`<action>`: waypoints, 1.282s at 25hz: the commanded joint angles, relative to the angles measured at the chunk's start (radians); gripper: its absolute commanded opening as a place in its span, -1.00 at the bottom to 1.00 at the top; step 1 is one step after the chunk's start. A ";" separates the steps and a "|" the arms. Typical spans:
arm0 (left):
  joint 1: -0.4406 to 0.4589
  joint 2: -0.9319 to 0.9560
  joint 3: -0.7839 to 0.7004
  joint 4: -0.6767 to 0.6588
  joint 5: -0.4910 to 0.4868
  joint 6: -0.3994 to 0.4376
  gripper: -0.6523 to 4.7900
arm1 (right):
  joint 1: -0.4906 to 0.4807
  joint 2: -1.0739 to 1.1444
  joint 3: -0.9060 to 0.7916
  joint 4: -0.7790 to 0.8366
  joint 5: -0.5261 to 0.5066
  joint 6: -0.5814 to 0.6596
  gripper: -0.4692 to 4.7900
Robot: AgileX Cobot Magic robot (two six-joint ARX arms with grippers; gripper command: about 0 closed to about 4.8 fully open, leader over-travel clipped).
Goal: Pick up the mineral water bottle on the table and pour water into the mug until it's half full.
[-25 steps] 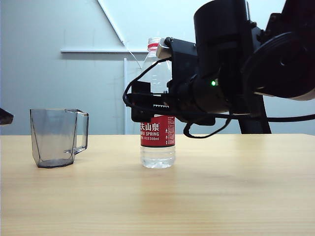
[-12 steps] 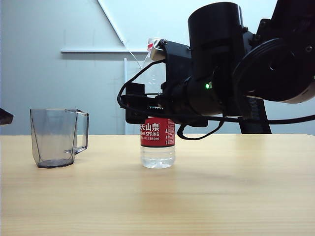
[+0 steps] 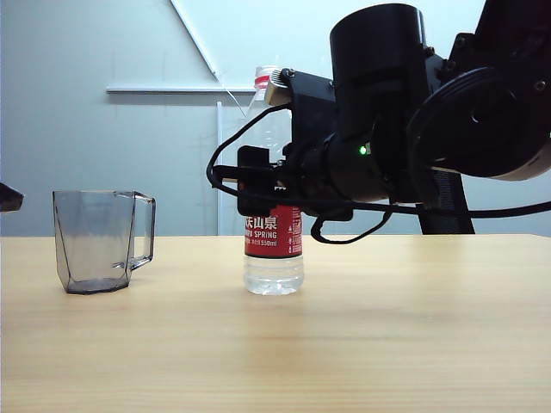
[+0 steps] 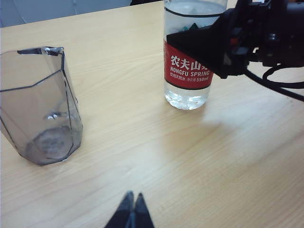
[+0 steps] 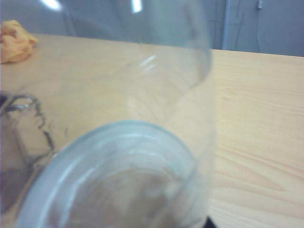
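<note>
Label: red band reads "NONGFU SPRING", Chinese characters above.
Bottle: mineral water bottle clear, upright, centre frame.
Right gripper: jaws around bottle; grip unclear.
Left gripper: tips together, lower centre.

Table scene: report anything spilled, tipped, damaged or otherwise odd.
Nothing stands out. The clear plastic red-labelled bottle stands upright on the pale wood table, the right gripper around its middle. The smoky grey faceted mug is upright and empty. The left gripper is shut, apart.

Wood-grain table, mug, mineral water bottle
</note>
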 commanded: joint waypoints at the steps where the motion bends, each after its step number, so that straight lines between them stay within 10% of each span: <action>1: 0.000 -0.010 0.002 0.013 -0.002 -0.003 -0.77 | 0.002 -0.004 0.005 0.022 -0.007 -0.014 0.17; 32: 0.310 -0.128 0.002 0.013 -0.002 -0.003 -0.77 | 0.033 0.023 0.464 -0.587 -0.095 -0.696 0.17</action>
